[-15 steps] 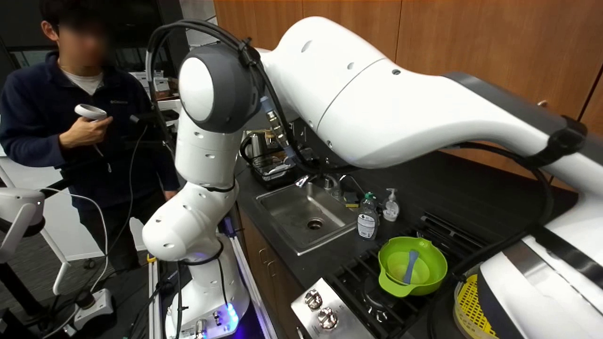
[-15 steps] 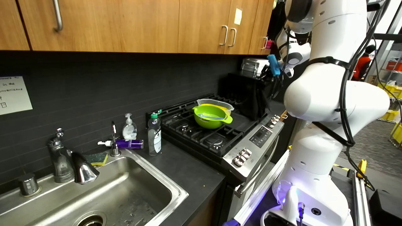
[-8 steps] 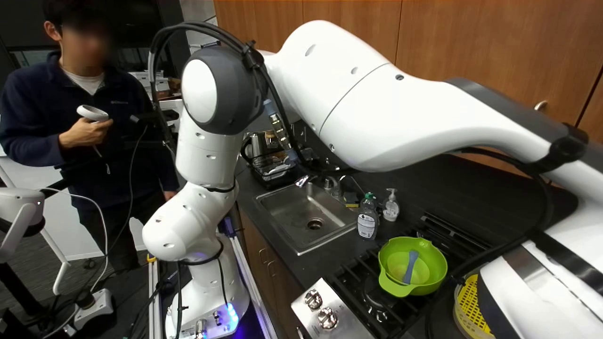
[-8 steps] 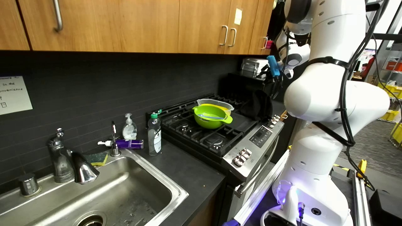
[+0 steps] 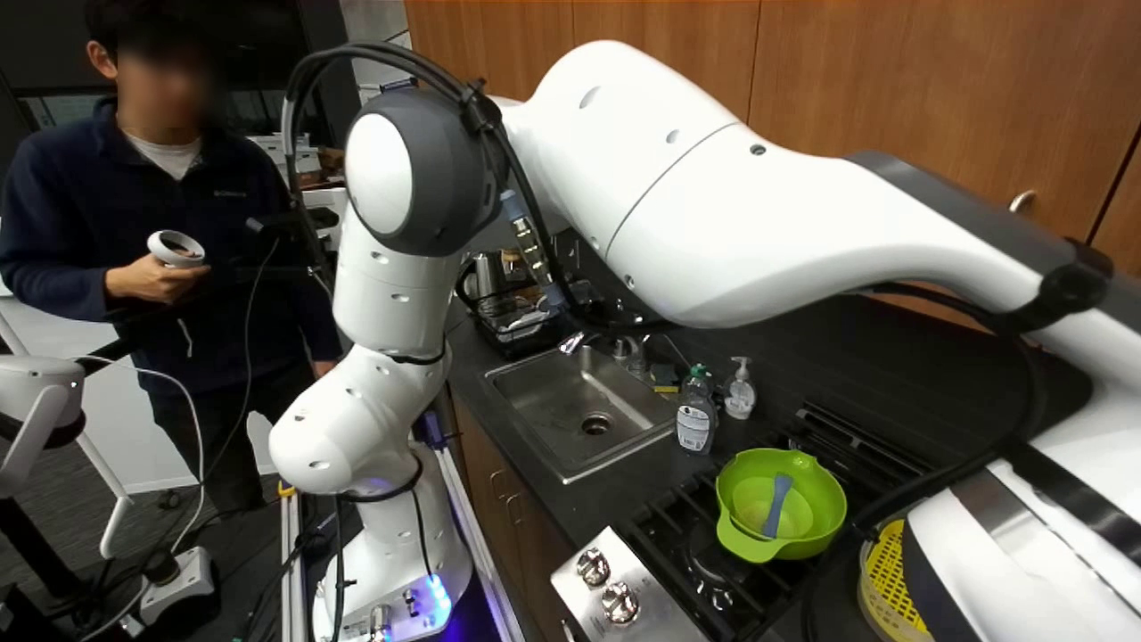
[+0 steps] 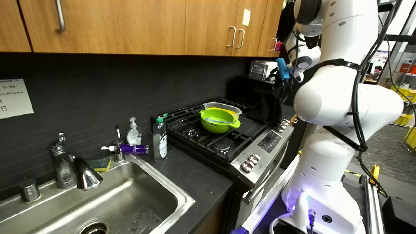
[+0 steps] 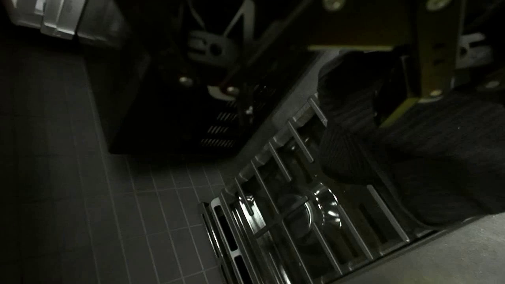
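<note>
Black cloth (image 7: 418, 169) has sunk onto the stove top

Left to right, we see a green bowl (image 6: 214, 129) cradling a blue utensil (image 5: 778, 505); then the cloth, by the stove's front right corner, slumped presumably because the tool (image 7: 320, 108) above, fingers wide apart, holds nothing.
</note>
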Tool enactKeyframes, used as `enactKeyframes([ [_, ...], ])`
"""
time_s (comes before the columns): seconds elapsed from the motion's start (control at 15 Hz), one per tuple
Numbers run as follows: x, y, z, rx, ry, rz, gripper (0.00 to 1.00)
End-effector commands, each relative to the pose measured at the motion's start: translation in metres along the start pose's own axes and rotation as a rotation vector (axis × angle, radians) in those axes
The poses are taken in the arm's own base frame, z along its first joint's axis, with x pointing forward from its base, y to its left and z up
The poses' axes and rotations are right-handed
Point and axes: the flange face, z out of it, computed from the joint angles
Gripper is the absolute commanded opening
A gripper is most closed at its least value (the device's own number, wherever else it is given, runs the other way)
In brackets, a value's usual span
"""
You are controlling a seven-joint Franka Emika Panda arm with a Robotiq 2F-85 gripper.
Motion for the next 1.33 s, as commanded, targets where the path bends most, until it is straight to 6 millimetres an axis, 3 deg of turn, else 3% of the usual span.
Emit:
enactKeyframes([
  [0.0,0.004,0.007,0.016,-0.037,0.049,0.176,1.0],
  [0.4,-0.002,0.02,0.034,-0.038,0.118,0.431,1.0],
  [0.93,-0.012,0.012,0.037,-0.022,0.153,0.524,1.0],
  [1.27,-0.002,0.022,0.046,-0.025,0.202,0.651,1.0],
])
